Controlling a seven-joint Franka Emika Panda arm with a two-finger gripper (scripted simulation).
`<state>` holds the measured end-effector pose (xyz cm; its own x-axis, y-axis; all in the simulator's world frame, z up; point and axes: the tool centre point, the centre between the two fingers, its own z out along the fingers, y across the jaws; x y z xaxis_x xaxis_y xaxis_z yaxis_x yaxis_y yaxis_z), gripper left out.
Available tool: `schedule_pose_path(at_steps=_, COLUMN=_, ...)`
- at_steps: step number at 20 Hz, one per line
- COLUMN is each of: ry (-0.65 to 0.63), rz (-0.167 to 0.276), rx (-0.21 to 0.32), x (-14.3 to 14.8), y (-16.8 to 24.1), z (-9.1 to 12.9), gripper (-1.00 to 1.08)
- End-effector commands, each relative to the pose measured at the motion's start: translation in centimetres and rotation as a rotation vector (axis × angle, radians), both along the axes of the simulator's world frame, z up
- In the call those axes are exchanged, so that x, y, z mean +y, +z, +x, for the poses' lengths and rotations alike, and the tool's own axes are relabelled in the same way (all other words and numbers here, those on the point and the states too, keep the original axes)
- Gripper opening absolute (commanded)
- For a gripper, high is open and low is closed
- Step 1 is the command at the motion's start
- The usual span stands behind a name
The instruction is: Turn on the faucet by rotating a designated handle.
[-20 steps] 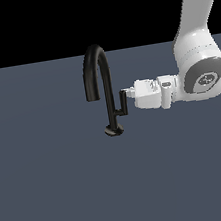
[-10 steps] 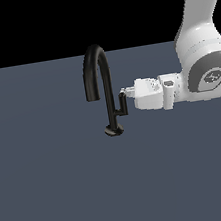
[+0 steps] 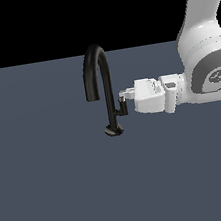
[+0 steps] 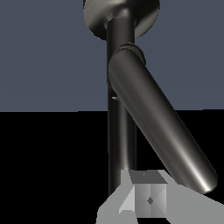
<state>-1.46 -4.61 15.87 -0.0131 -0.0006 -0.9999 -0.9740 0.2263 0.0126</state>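
The dark faucet [image 3: 108, 90] stands on the grey surface, with its arched spout curving toward the exterior view's left and a round base [image 3: 114, 129]. The handle [image 3: 123, 107] is a short upright bar on a stub to the right of the stem. My gripper [image 3: 123, 96] reaches in level from the exterior view's right. Its fingers are together and the tips touch the top of the handle, which is not between them. In the wrist view the stem [image 4: 120, 131] and the slanted handle [image 4: 157, 127] fill the frame, with the fingertips [image 4: 144, 197] at the edge.
The white arm [image 3: 207, 67] comes down from the exterior view's upper right. The flat grey surface [image 3: 54, 192] spreads around the faucet, and no other objects are in view.
My gripper's tips have crept a little toward the exterior view's left and down, onto the handle's top. The handle has not visibly moved.
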Motion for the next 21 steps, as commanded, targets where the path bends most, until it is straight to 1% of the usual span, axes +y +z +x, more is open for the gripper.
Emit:
schedule_pose_path(at_steps=1, ry=0.005, rz=0.007, rx=0.02, x=0.4, y=-1.1, z=-1.6, gripper=-1.0)
schedule_pose_path(at_steps=7, ry=0.007, rz=0.008, rx=0.022, x=0.9, y=-2.0, z=-4.1, gripper=-1.0)
schedule_pose_path(at_steps=8, ry=0.007, rz=0.008, rx=0.022, x=0.9, y=-2.0, z=-4.1, gripper=-1.0)
schedule_pose_path(at_steps=9, ry=0.003, rz=0.002, rx=-0.003, x=0.7, y=-0.9, z=-2.9, gripper=-1.0)
schedule_pose_path(at_steps=20, ry=0.007, rz=0.009, rx=0.022, x=1.4, y=-7.4, z=-6.1, gripper=-1.0)
schedule_pose_path(at_steps=21, ry=0.007, rz=0.009, rx=0.022, x=1.4, y=-7.4, z=-6.1, gripper=-1.0)
